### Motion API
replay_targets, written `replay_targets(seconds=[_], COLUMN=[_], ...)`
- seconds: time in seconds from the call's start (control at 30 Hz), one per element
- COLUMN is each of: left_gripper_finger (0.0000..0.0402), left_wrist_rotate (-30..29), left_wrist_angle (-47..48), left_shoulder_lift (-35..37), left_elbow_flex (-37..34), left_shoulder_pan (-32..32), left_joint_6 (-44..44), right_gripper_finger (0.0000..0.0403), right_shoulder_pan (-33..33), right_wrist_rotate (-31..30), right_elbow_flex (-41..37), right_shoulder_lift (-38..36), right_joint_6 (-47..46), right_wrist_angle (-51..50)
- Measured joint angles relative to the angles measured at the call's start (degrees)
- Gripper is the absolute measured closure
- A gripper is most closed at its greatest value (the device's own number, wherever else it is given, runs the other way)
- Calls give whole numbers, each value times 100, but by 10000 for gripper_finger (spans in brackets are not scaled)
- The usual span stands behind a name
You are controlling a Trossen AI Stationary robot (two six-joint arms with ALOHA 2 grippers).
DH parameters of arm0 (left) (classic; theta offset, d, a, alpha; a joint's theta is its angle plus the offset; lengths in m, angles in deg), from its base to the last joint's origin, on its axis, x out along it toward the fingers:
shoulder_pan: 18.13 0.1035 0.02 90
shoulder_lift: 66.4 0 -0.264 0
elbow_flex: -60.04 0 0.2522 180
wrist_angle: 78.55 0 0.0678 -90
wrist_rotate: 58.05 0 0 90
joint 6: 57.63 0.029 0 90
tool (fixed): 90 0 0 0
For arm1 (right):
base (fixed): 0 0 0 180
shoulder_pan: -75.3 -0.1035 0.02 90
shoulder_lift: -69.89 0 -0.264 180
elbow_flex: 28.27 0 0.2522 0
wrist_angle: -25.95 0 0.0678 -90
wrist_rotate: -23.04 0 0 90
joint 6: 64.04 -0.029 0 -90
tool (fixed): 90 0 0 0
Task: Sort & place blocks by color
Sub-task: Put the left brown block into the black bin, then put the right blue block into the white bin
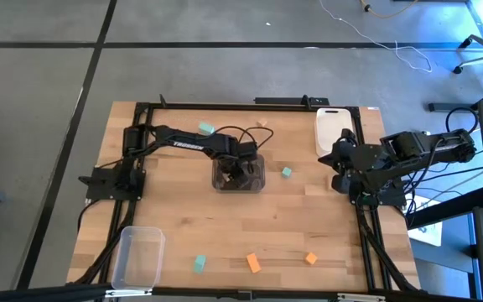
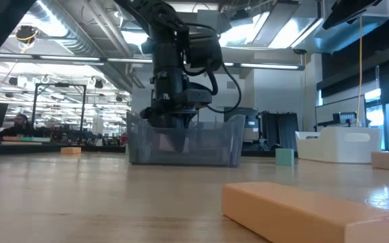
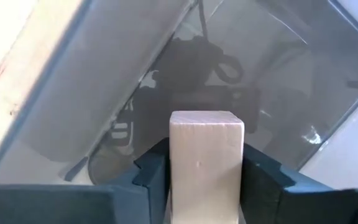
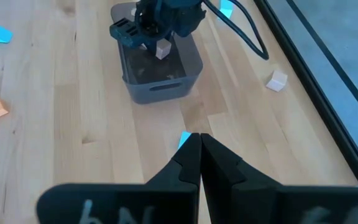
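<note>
While over the bin: left gripper (image 4: 156,38) hangs above the dark grey bin (image 1: 240,178) mid-desk.
Left fingers (image 3: 267,177): parted, a tan block (image 3: 206,163) standing upright between them.
Right gripper (image 4: 200,144): waits at the desk's right edge, fingers pressed together, holding nothing.
Other blocks: teal and orange, scattered on the desk (image 1: 174,226).

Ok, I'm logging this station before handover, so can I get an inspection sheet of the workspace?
Surface: wooden table, bare between items.
Job's things: tan block in the left pincer over the grey bin; another tan block loose; teal blocks and orange blocks scattered.
Clutter: clear bin, white bin.
Grippers: left pincer holds the block; right pincer shut, parked at the table's right edge.
Cables: black cable on left arm; white cable on floor.
Surroundings: open workshop, a chair.
</note>
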Motion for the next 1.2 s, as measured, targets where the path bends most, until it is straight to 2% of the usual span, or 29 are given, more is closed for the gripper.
replay_targets(seconds=[0.13,0.43,0.63,0.7,1.0,1.1,1.2], left_gripper_finger=[229,223,222,222,222,222,222], left_wrist_rotate=[-6,81,39,32,-605,-735,-877], left_wrist_angle=[1,25,63,350,1303,1627,1974], left_shoulder_lift=[0,0,105,150,286,313,398], left_elbow_flex=[0,155,900,1213,2647,3033,3271], left_shoulder_pan=[13,2,-84,-86,-90,-121,-146], left_joint_6=[2,3,272,391,892,976,981], right_gripper_finger=[393,393,393,393,392,380,350], right_shoulder_pan=[0,0,0,0,0,70,198], right_wrist_rotate=[0,0,0,2,-3,-2,-7], right_elbow_flex=[0,0,-1,-2,-2,-2,-2], right_shoulder_lift=[0,0,2,2,7,7,7], right_joint_6=[16,5,5,10,-117,-414,-749], right_wrist_angle=[1,27,27,47,64,62,-21])
